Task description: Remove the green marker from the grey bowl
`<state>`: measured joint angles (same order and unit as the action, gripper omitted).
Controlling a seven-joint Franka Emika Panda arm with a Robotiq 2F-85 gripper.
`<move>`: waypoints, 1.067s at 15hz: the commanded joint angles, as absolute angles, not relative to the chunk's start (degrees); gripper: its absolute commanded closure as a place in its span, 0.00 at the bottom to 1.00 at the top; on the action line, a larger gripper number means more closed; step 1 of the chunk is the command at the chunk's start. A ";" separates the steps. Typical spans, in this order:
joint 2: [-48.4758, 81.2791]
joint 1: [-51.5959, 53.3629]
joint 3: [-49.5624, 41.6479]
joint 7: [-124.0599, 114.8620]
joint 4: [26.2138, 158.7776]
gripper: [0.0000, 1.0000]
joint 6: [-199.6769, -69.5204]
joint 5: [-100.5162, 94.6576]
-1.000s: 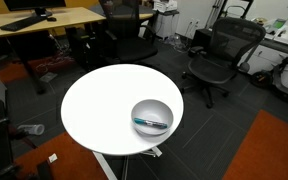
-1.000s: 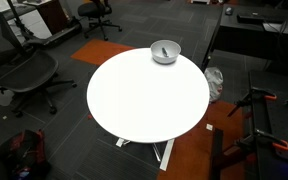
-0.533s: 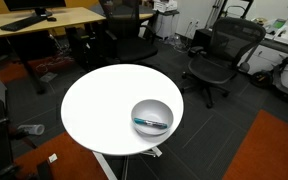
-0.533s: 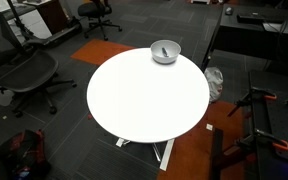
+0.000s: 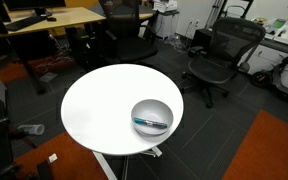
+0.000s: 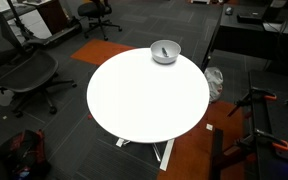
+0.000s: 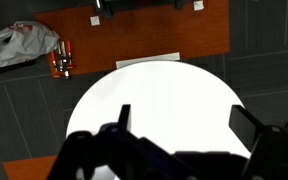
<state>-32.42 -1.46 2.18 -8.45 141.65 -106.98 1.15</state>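
Round white table [image 5: 99, 105], green marker [image 5: 151, 123] unmoved in grey bowl [image 5: 150, 106] — pincer [image 7: 184, 125] apart, empty.

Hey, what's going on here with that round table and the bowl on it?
A robot arm is set to take a short dark green marker out of a round light grey bowl, which sits near the edge of a round white table. Nothing is held yet. The marker lies inside the bowl, and the wrist view shows the gripper open, well above the table.
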 commanded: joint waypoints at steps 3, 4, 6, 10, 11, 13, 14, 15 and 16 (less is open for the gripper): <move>-23.44 -6.90 -0.27 -13.64 141.46 0.00 -116.62 -1.00; -21.58 -7.70 -0.60 -14.98 141.14 0.00 -118.95 -1.28; -17.17 -8.70 -1.60 -16.62 140.15 0.00 -123.35 -0.76; -8.21 -10.31 -2.94 -21.68 137.82 0.00 -132.23 -1.35; -5.96 -10.52 -3.40 -23.12 136.95 0.00 -134.23 -1.51; -1.93 -10.68 -4.41 -25.40 134.82 0.00 -136.72 -1.70; 0.04 -10.58 -5.03 -26.42 133.73 0.00 -137.69 -1.82; 1.77 -10.50 -5.68 -27.55 132.50 0.00 -138.51 -2.07; 2.64 -10.48 -6.46 -28.36 131.65 0.00 -138.82 -2.23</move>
<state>-1.83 -10.52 -4.95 -24.54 135.79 -137.52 -0.87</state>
